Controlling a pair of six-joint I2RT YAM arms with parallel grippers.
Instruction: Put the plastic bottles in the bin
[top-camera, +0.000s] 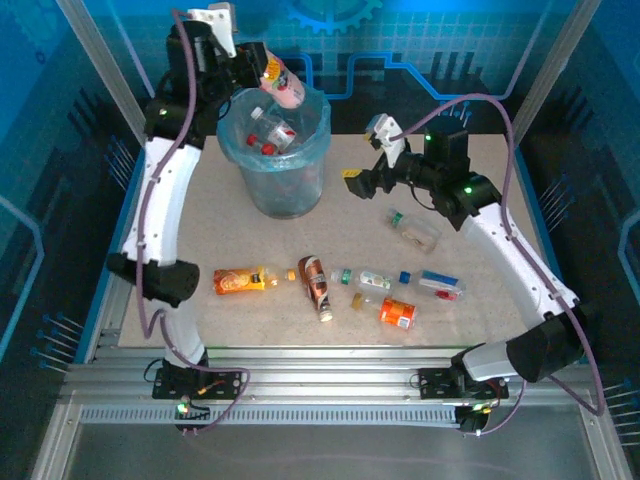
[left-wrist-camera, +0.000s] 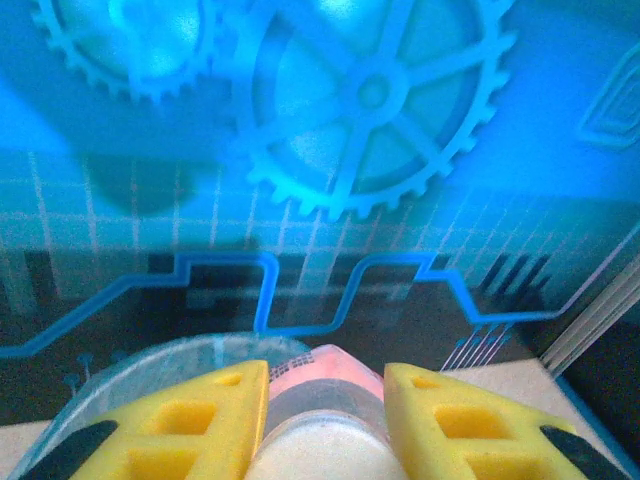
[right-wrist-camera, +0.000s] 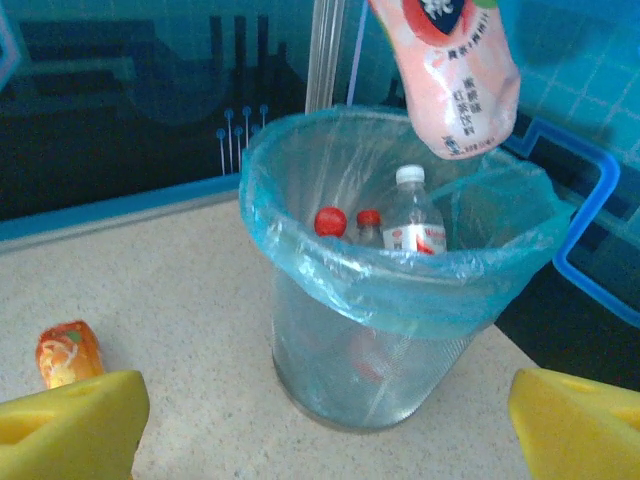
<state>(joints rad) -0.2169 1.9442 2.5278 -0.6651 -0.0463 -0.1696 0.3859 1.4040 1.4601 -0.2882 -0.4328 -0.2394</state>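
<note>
**One bottle over the bin, about six to go**

We see the left gripper (left-wrist-camera: 325, 415) pinching a pink-labelled bottle (top-camera: 283, 82) at its capped end, tilted just above the bin (top-camera: 285, 190) in the upper left of the overhead frame and not yet dropped. Inside the bag-lined bin we count at least three bottles (right-wrist-camera: 413, 215). The right gripper (top-camera: 358, 180), jaws spread and empty, hovers right of the bin. About six bottles (top-camera: 240, 281) lie across the table (top-camera: 230, 240) at lower centre — roughly a third done, by our judgement.
</note>
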